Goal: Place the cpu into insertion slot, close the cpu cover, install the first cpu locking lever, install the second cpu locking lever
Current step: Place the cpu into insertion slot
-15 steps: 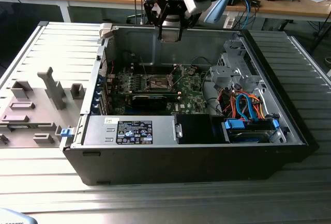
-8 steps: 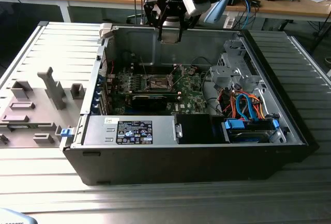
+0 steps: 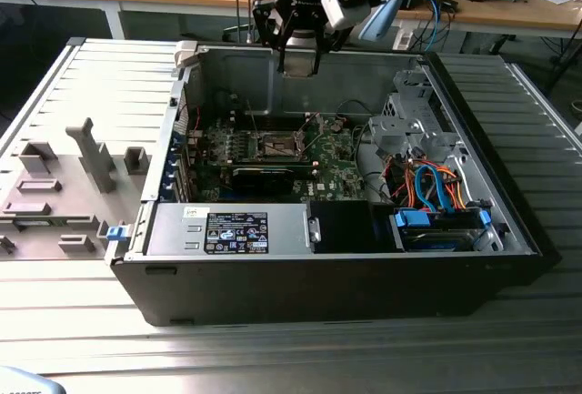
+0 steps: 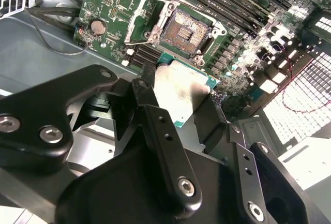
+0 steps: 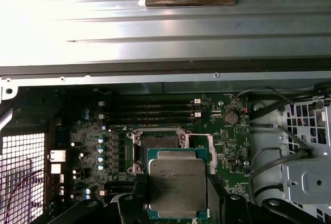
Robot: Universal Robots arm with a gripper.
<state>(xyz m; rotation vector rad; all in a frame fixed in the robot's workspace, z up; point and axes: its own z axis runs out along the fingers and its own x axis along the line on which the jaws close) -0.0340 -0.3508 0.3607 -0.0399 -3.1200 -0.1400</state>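
claw (image 4: 178, 100) clamped on cpu (image 5: 176, 182) | above bare insertion slot (image 5: 159, 144) | cpu lettering (image 5: 176, 175) illegible

An open computer case (image 3: 300, 289) sits on a slatted table (image 3: 82, 339), cables (image 3: 435, 189) inside.

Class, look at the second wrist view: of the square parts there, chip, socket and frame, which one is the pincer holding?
The cpu: the silver-topped, green-edged square shut in the pincer. The insertion slot lies bare on the board, apart from it.
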